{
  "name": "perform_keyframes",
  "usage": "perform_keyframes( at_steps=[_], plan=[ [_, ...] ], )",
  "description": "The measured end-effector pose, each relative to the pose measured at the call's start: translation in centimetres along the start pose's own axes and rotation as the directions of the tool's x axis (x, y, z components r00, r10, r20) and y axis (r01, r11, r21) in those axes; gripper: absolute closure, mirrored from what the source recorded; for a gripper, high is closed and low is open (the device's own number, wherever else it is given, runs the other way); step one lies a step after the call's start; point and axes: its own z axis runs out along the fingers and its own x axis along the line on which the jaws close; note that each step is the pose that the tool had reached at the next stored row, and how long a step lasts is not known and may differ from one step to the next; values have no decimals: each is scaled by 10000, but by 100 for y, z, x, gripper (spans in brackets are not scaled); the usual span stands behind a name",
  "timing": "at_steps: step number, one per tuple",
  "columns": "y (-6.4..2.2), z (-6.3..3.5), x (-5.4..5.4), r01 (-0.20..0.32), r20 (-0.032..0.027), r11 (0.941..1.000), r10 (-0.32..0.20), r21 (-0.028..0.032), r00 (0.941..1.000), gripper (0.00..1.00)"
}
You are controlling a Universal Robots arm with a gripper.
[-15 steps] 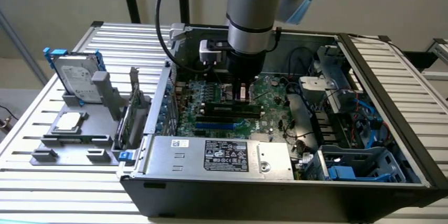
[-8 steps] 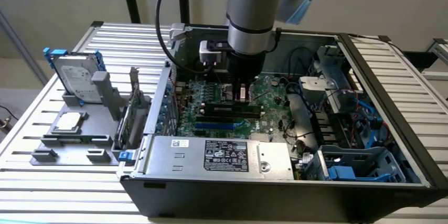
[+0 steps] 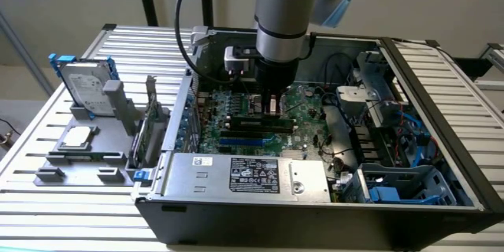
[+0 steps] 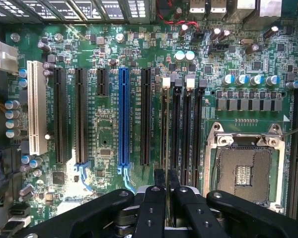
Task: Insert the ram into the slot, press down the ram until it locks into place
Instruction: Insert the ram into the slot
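Where a slatted table [image 3: 47, 216] carries an open computer case [image 3: 315, 216], a grey tray [image 3: 79, 163] with a hard drive [image 3: 82, 90] sits at the exterior view's left. At centre frame the robot arm [image 3: 284, 22] reaches down onto the green motherboard [image 3: 307, 100]. Its gripper [image 4: 166, 174] is clamped on the ram [image 4: 166, 129], which is seen edge-on. The ram stands along the slot [image 4: 165, 83] farthest from the processor socket [image 4: 243, 171]. How deep it sits cannot be told.

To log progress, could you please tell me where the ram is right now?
In the exterior view, the ram stands on edge at the black slots on the motherboard, clamped in the gripper, beside the blue sockets.
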Motion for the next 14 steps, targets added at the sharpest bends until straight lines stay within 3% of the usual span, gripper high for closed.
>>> perform_keyframes(
  at_steps=[14],
  plan=[
    [2,9,0,-1,0,10000,1,0,10000,87]
  ],
)
